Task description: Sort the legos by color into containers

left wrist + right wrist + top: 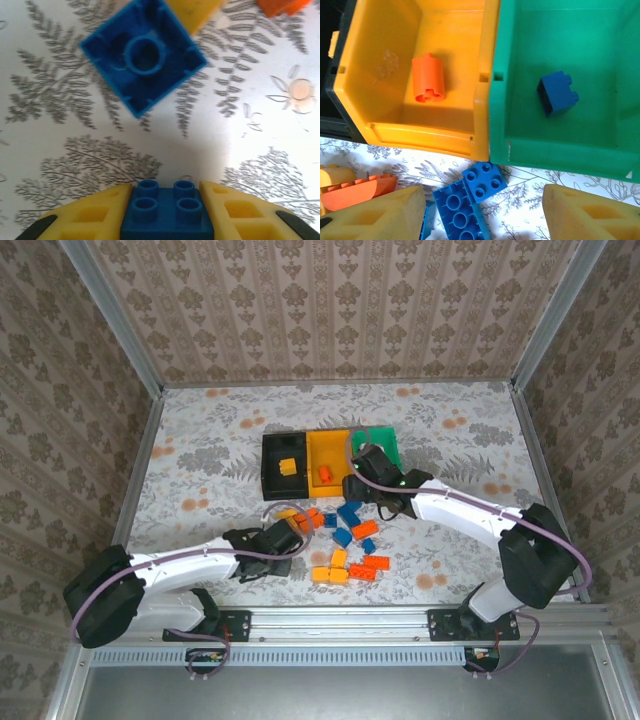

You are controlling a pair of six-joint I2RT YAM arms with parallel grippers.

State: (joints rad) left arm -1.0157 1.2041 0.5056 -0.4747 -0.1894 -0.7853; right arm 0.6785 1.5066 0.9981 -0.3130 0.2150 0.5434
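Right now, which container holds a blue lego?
The green container, rightmost in the row: a blue lego lies inside. The orange-yellow one holds a red-orange piece.

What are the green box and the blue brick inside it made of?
Green box: looks like molded plastic, smooth and a bit shiny, with soft glints on its walls. Blue brick: probably hard plastic too, fairly glossy, with crisp molded studs and sharp edges.

We see a black bin (268, 466), a yellow bin (335, 444) and a green bin (386, 439) joined in a row, with orange, yellow and blue bricks (343, 537) scattered on the surface (200, 460) near them.
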